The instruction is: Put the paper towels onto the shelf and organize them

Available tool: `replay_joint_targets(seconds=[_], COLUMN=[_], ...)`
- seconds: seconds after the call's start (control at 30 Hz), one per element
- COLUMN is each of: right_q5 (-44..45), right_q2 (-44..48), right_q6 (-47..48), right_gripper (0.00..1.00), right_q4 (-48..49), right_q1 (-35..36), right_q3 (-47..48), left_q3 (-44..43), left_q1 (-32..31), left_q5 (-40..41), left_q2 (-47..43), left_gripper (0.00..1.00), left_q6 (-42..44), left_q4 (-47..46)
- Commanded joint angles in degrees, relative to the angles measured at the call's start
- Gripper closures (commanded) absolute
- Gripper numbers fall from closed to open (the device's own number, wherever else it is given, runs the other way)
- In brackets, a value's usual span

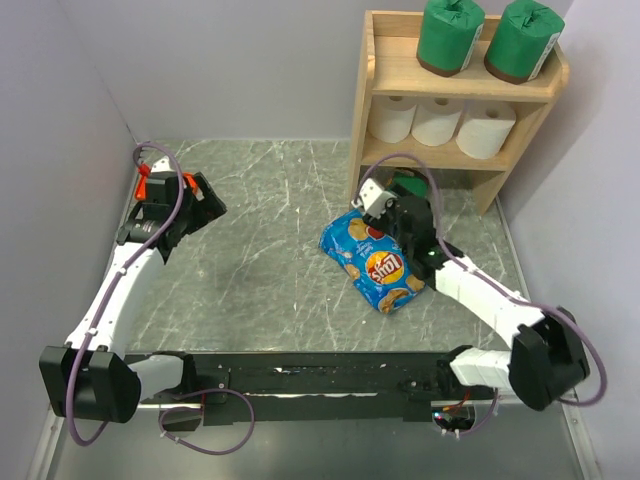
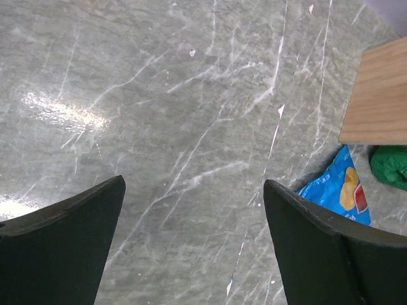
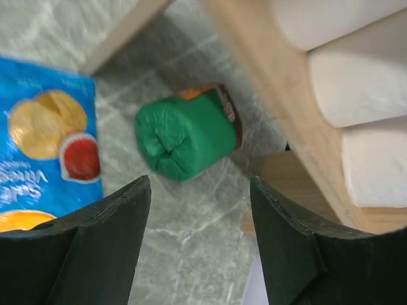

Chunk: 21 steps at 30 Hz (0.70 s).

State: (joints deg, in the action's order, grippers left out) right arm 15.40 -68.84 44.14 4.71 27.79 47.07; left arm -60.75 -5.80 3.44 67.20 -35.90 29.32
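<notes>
Grey table [image 1: 260,220], toward its far right corner: right gripper [image 3: 198,190] open over 1 sideways green roll [image 3: 187,136]; straddle its sides squarely.

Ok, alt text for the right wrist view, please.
A green-wrapped roll lies on its side on the table, ahead of the open fingers. A blue chip bag is left of it; the wooden shelf with white rolls is right.

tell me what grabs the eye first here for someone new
The bright blue chip bag lies on the table before the wooden shelf. The shelf holds two green rolls on top, three white rolls below. A third green roll lies on the table at its foot, the open right gripper above.
</notes>
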Motion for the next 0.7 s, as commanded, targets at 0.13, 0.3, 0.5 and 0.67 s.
replay_joint_targets(seconds=[0.13, 0.3, 0.5, 0.67], right_q5=[9.38, 13.16, 14.14, 14.31], right_q2=[-14.1, -22.38, -28.89, -30.74], right_q6=[12.28, 16.84, 20.63, 19.58], right_gripper=[0.21, 0.2, 0.16, 0.14], right_q4=[21.73, 28.86, 31.76, 29.66], right_q1=[0.33, -1.24, -2.83, -4.23], right_q3=[-2.43, 0.21, 3.03, 5.49], left_q3=[0.19, 0.2, -0.16, 0.19], left_q1=[-1.93, -3.69, -4.3, -4.57], left_q5=[0.42, 1.39, 1.66, 0.6], left_q2=[-3.12, -3.3, -2.95, -2.78], left_gripper=[0.04, 0.04, 0.04, 0.04], left_q6=[1.1, 1.27, 1.01, 0.92], left_q4=[-2.16, -1.81, -1.63, -2.07])
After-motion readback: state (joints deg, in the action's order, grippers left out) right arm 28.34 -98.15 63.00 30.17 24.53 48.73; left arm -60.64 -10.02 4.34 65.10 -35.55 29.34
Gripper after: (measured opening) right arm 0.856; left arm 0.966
